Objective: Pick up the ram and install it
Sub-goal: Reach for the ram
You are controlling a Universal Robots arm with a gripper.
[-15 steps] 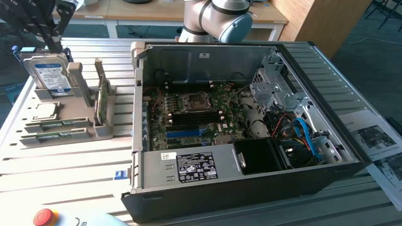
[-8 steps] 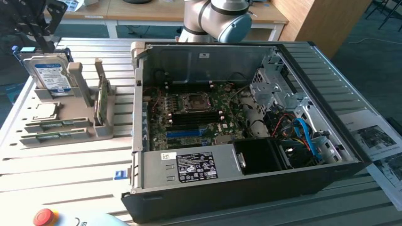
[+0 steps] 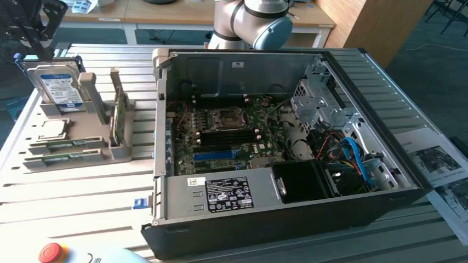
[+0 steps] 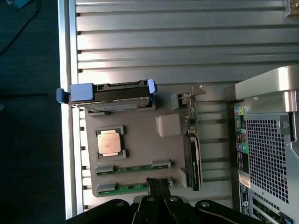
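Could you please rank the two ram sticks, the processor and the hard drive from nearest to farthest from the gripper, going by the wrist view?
1. Ram stick at the outer edge of the holder, right by the gripper.
2. Second ram stick, one slot inward.
3. Processor, mid-holder.
4. Hard drive, upright at the far end.

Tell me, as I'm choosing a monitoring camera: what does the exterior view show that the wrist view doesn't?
The exterior view adds the green motherboard, blue internal cables and red round stop button. The wrist view adds the case's perforated metal rear panel. Both share the grey holder tray, silver blue-labelled hard drive, square metal processor and thin green ram sticks.
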